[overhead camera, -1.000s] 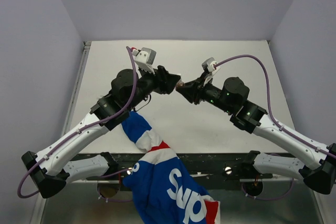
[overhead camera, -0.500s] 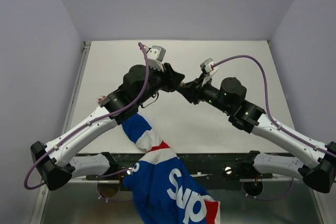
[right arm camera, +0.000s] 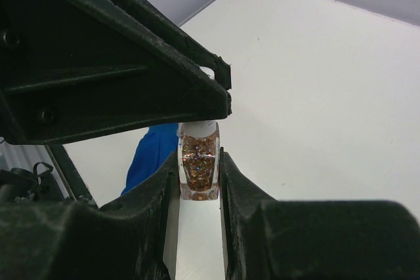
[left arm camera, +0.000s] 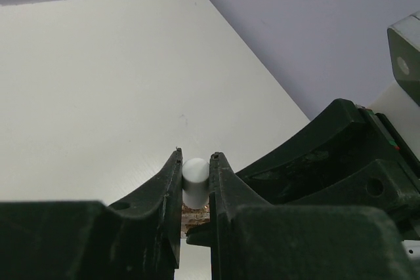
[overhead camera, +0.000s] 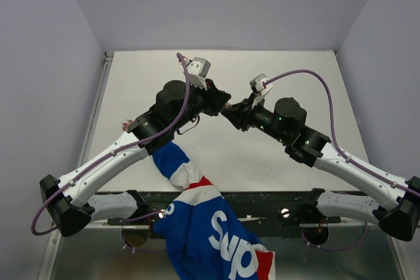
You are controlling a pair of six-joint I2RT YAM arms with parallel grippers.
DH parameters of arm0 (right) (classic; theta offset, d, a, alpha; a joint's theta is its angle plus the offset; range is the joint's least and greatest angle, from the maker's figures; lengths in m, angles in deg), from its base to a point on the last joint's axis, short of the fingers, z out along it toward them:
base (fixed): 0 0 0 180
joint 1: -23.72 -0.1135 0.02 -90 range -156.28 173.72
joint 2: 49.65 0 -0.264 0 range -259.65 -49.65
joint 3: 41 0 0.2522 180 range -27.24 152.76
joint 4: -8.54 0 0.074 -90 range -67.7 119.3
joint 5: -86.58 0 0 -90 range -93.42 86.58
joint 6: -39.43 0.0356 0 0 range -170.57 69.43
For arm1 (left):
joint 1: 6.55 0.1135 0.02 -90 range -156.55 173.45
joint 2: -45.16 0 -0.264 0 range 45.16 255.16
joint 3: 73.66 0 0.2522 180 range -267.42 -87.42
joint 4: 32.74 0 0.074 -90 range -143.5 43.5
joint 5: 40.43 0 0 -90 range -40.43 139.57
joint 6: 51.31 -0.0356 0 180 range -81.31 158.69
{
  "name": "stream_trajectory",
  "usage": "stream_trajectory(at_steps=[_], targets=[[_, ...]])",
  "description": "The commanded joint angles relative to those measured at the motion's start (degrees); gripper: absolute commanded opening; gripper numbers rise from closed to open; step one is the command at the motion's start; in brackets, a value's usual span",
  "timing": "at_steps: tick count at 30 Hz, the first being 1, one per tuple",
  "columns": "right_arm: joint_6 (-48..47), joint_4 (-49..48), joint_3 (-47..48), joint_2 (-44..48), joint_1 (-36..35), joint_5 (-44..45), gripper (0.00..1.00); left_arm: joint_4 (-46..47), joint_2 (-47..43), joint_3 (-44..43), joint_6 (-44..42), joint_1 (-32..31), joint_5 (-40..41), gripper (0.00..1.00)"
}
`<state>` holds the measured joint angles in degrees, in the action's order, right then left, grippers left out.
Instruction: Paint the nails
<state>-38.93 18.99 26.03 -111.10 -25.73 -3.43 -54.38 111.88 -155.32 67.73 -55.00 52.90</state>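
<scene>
White desk [overhead camera: 230,155], upper middle: we are uncapping, we judge. Left jaws clamp the pale cap [left arm camera: 195,174], right jaws clamp the glitter bottle [right arm camera: 199,165]. Next comes a steady twist and pull. The nails [overhead camera: 124,123] barely peek out at middle left, beyond the sleeve [overhead camera: 197,218].

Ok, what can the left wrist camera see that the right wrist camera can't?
Only the left wrist view clearly shows the cap and its round white top, pinched in the left hand. Only the right wrist view clearly shows the right hand squeezing the glittery bottle, plus a bit of blue sleeve. Both show the white table and the other arm's hand close by.
</scene>
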Motion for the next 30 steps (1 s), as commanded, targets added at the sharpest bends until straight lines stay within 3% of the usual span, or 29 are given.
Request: stream_trajectory(at_steps=[1, 16, 19, 30], targets=[[0.66, -1.78, -0.63, 0.81, 0.06, -2.62, 0.01, 2.51, -1.59, 1.71, -1.09, -0.07, -7.98, 0.0], [5.84, -7.93, -1.42, 5.02, 7.87, -30.38, 0.01, 3.04, -5.37, 4.27, -2.32, 4.76, -34.16, 0.0], [8.3, -11.53, -2.3, 6.08, 9.37, -35.65, 0.01, 5.15, -6.51, 5.67, -1.36, 6.52, -41.81, 0.0], [20.34, -28.14, -2.92, 5.99, 11.66, -51.66, 0.01, 10.95, -8.53, 6.55, 0.93, 8.1, -58.52, 0.0]])
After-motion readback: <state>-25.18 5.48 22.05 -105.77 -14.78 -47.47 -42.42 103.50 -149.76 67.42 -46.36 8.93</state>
